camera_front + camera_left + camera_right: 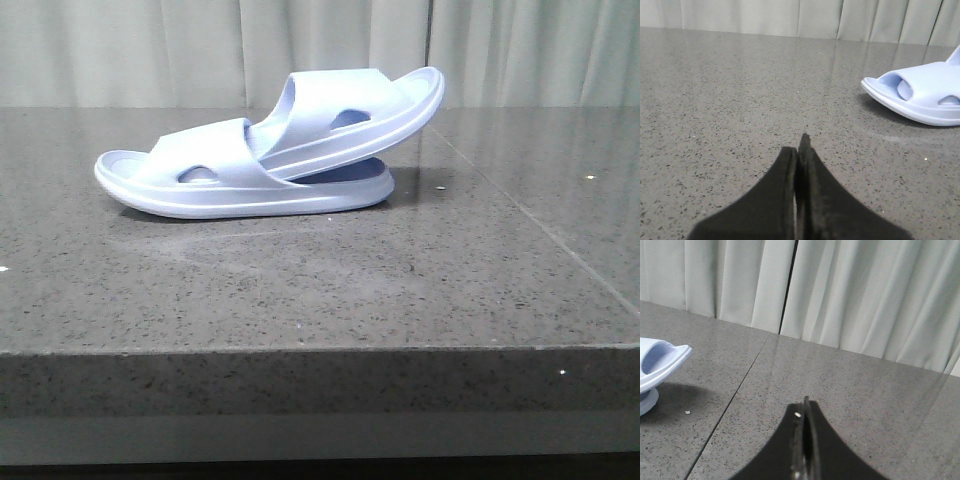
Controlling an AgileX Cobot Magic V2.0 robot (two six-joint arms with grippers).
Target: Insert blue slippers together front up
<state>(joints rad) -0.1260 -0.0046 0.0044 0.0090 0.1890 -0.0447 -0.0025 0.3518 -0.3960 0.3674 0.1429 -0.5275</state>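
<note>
Two pale lavender-blue slippers sit on the grey stone table [300, 290]. The lower slipper [200, 180] lies flat on its sole. The upper slipper [360, 115] is pushed into the lower one's strap and tilts up to the right. No gripper shows in the front view. My left gripper [800, 145] is shut and empty, well to the left of the lower slipper's end [920, 92]. My right gripper [805, 407] is shut and empty, to the right of the upper slipper's raised end [660, 360].
Pale curtains [200, 50] hang behind the table. A seam [520, 200] runs across the tabletop on the right. The table's front edge [320, 350] is near the camera.
</note>
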